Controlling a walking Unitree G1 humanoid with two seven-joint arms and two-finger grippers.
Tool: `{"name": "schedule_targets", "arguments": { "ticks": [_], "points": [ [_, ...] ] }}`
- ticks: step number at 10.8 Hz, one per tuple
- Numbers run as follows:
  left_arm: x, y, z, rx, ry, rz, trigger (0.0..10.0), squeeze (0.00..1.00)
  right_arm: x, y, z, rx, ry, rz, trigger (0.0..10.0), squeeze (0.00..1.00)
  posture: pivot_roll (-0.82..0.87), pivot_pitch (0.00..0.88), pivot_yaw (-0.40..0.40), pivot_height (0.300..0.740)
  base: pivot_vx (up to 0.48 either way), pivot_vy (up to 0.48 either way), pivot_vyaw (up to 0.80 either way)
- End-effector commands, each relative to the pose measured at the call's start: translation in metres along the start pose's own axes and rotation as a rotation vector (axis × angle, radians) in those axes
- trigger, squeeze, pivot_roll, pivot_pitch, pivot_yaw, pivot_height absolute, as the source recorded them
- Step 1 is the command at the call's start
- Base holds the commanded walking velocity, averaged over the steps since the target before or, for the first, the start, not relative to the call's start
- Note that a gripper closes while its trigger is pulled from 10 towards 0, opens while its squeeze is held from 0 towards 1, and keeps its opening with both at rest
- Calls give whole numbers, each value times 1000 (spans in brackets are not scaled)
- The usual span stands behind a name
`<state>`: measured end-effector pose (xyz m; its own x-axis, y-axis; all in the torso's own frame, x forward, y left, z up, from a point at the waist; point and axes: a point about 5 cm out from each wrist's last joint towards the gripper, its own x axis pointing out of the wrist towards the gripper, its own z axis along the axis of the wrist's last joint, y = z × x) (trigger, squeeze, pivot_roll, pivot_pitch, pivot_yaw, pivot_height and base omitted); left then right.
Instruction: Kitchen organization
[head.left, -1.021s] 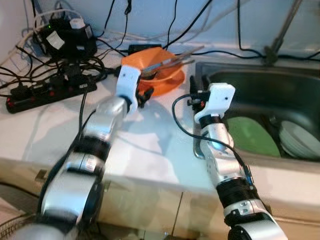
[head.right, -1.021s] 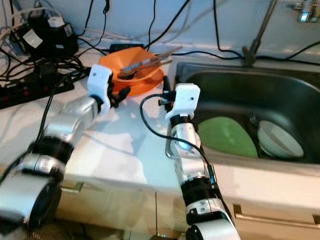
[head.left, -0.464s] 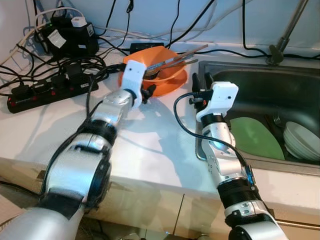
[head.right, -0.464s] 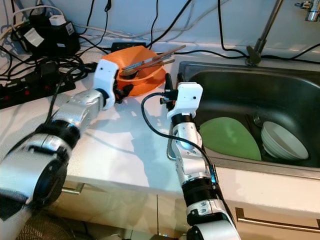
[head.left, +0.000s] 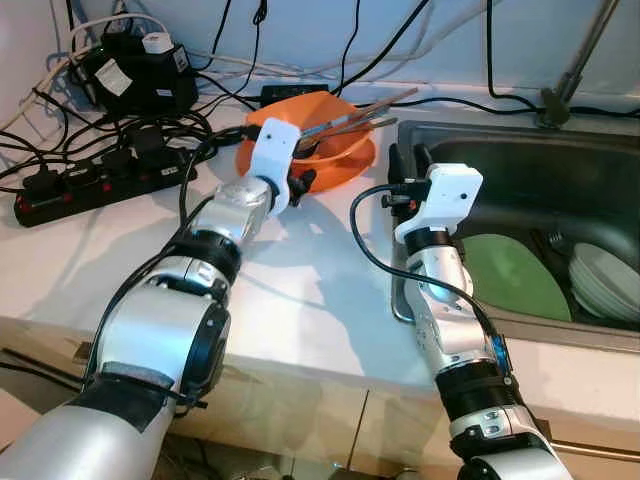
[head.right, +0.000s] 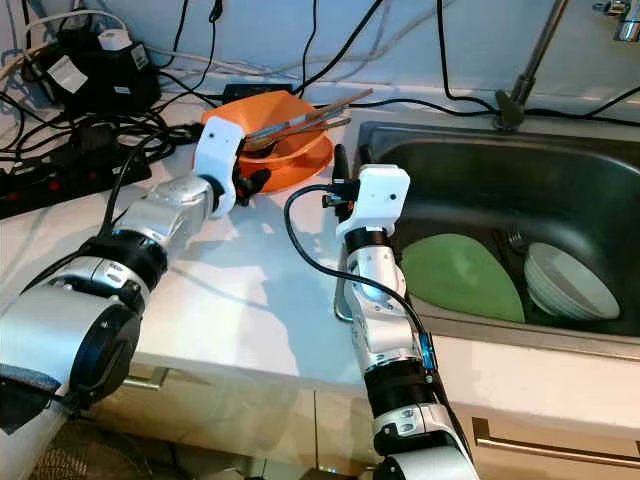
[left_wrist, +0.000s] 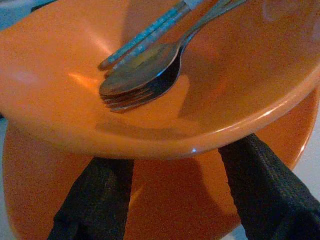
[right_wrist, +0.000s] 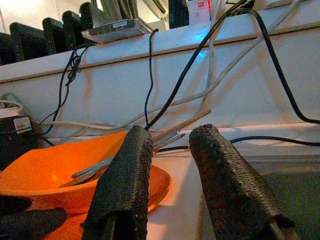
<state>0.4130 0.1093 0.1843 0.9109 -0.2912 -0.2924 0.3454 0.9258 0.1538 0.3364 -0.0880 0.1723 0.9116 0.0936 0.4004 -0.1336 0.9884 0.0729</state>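
An orange bowl (head.left: 322, 132) sits on an orange plate (head.left: 352, 166) at the back of the white counter. Inside it lie a spoon (left_wrist: 145, 80), a fork and chopsticks (left_wrist: 145, 35) that stick out to the right. My left gripper (head.left: 300, 181) is at the bowl's near side. It is open, and its fingers (left_wrist: 95, 200) reach under the bowl's rim above the plate (left_wrist: 175, 210). My right gripper (head.left: 405, 160) stands open and empty over the sink's left edge, pointing toward the back wall.
The steel sink (head.left: 500, 135) on the right holds a green plate (head.left: 510, 275) and stacked white bowls (head.left: 605, 280). A faucet (head.left: 570, 70) rises behind it. A power strip (head.left: 100, 185), a black adapter (head.left: 135, 70) and tangled cables crowd the counter's back left.
My left gripper has moved forward until its fingers are under the orange bowl's rim. The right gripper has stayed by the sink edge. The camera has shifted slightly.
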Motion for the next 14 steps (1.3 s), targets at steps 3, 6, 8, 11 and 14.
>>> {"name": "schedule_targets", "arguments": {
  "ticks": [3,6,8,11,14],
  "points": [
    [-1,0,-22,-16,110,-45,10000,0,-13,-4,-17,-3,87,-19,10000,0,-9,65,101,740,0,0,0],
    [-5,-1,-45,-35,192,-103,10000,0,-13,-5,-18,-3,94,-19,10000,0,9,64,99,740,0,0,0],
    [-8,0,-55,-42,220,-151,10000,0,-12,-6,-18,-7,96,-20,10000,0,15,64,98,740,0,0,0],
    [-13,7,-58,-34,210,-187,10000,0,-11,-11,-18,-13,96,-38,10000,0,39,64,99,740,0,0,0],
    [-37,16,-66,-50,212,-204,10000,0,-10,-16,-19,-19,102,-53,10000,0,66,64,100,740,0,0,0]
  ]
}}
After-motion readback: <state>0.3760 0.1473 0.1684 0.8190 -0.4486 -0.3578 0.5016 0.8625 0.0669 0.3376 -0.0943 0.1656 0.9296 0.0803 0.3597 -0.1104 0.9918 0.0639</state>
